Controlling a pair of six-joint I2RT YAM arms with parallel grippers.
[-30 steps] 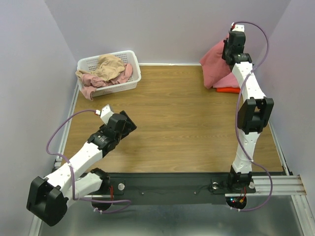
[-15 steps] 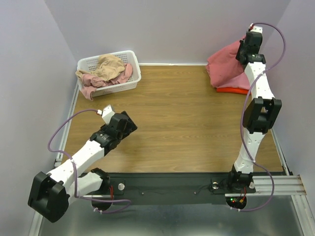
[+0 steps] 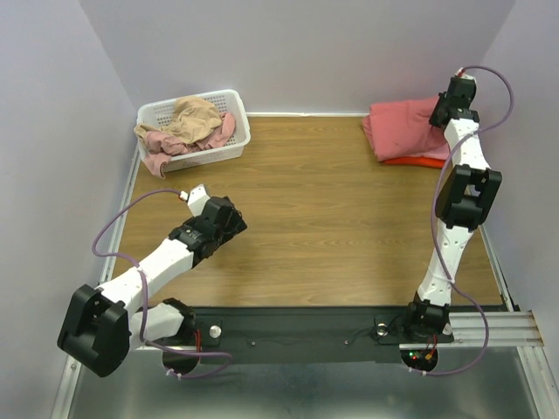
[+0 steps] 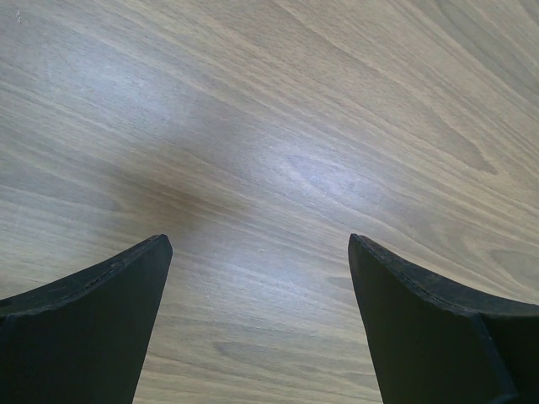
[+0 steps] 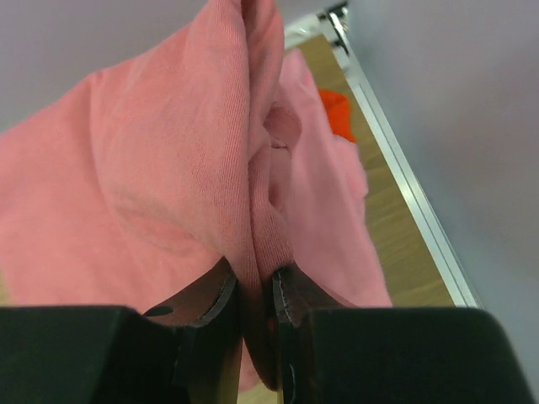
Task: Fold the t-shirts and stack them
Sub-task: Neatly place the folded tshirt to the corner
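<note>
My right gripper is shut on a fold of the dusty red t-shirt, which lies spread over the stack at the table's far right corner. In the right wrist view the gripper pinches the shirt's cloth between both fingers. A bright pink t-shirt lies under it and an orange-red t-shirt sits at the bottom, also showing in the right wrist view. My left gripper is open and empty over bare wood; in its wrist view the gripper shows only table between the fingers.
A white lattice basket stands at the far left and holds a tan t-shirt and a pale rose t-shirt that hangs over its rim. Purple walls close the back and sides. A metal rail runs along the table's right edge.
My right gripper has moved right with the dusty red t-shirt, which went from hanging bunched to spread flat on the stack. The left arm shifted slightly forward.
</note>
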